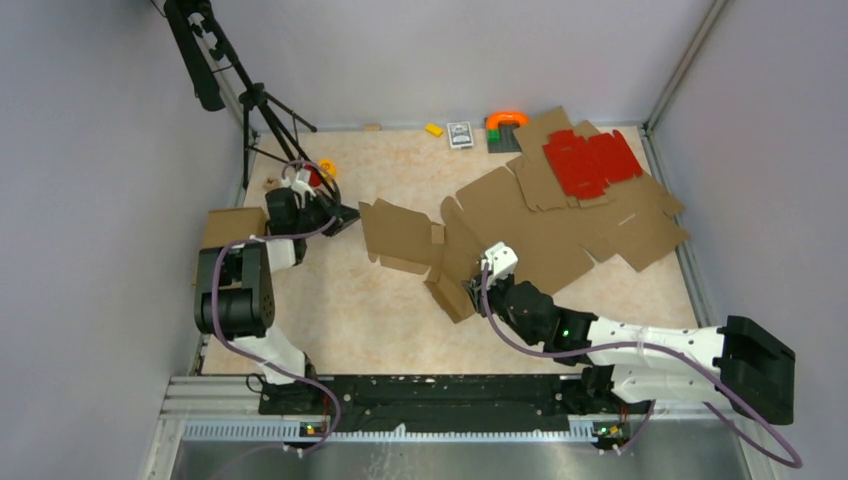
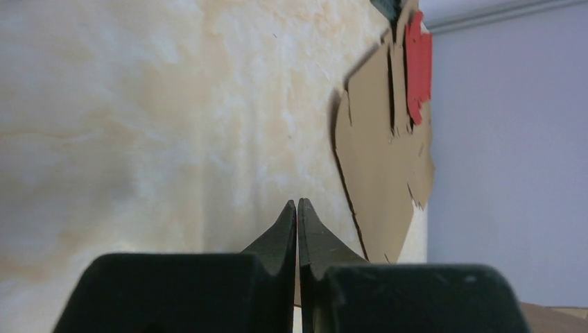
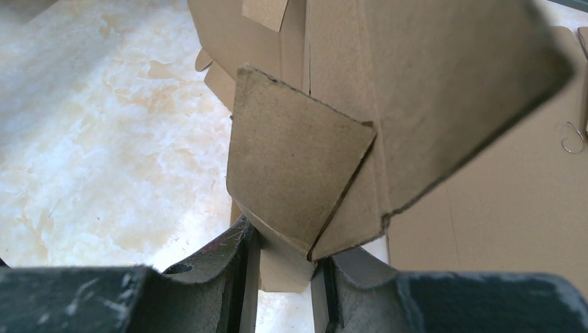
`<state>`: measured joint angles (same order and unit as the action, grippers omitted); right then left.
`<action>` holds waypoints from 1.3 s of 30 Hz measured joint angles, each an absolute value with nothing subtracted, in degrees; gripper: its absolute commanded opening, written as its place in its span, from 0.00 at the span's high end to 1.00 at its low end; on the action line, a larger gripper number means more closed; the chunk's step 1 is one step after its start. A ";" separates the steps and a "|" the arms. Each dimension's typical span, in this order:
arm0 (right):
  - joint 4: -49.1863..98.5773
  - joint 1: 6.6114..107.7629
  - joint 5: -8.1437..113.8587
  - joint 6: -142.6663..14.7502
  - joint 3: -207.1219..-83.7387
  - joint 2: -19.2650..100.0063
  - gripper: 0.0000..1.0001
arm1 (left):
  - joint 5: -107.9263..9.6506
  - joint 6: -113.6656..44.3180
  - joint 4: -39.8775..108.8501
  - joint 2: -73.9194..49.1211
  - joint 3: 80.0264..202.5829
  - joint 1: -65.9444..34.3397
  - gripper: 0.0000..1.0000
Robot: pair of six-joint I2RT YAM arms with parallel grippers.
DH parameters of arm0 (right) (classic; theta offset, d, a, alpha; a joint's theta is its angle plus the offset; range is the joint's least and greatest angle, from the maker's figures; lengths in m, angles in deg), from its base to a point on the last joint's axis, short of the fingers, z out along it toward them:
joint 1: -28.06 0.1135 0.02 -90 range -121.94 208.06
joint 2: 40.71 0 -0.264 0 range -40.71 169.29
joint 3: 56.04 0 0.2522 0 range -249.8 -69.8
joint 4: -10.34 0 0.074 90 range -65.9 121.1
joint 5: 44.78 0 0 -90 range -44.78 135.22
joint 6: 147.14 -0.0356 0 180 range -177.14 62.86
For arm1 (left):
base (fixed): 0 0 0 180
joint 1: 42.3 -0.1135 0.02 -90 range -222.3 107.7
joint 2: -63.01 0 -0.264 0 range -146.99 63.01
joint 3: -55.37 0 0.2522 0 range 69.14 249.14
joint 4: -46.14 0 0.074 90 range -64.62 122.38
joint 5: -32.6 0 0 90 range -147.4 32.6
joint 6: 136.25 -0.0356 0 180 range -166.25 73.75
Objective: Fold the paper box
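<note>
While the right hand (image 3: 284,260) pinches the paper box (image 3: 298,166), the card (image 1: 459,134) is unreadable.

Marbled beige table (image 1: 350,320). Far right: bright red die-cut sheet (image 1: 590,163) lies flat atop a pile of loose brown cardboard sheets (image 1: 640,225). Along the far edge: small yellow block (image 1: 434,129), dark card box (image 1: 459,134), orange arch (image 1: 507,118). Far left: black tripod (image 1: 262,105), yellow ring (image 1: 326,166).
</note>
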<state>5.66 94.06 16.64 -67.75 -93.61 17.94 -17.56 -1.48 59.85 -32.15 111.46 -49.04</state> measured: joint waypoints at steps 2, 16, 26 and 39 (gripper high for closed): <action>5.64 94.06 16.66 -67.75 -93.61 17.96 0.76 | -15.14 -0.95 60.96 -33.83 111.70 -47.51 1.00; 6.98 93.90 17.12 -66.79 -95.14 19.10 0.77 | -8.06 3.18 67.30 -26.95 100.40 -41.33 1.00; 6.34 90.41 23.37 -63.65 -95.77 19.82 0.78 | -12.87 -0.34 56.55 -9.15 93.23 -39.82 1.00; 5.71 85.95 34.06 -55.97 -96.23 20.50 0.79 | -12.58 -4.80 52.09 -8.32 90.94 -39.38 1.00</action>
<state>5.71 85.95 34.06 -55.97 -96.23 20.50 -12.58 -4.80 52.09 -8.32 90.94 -39.38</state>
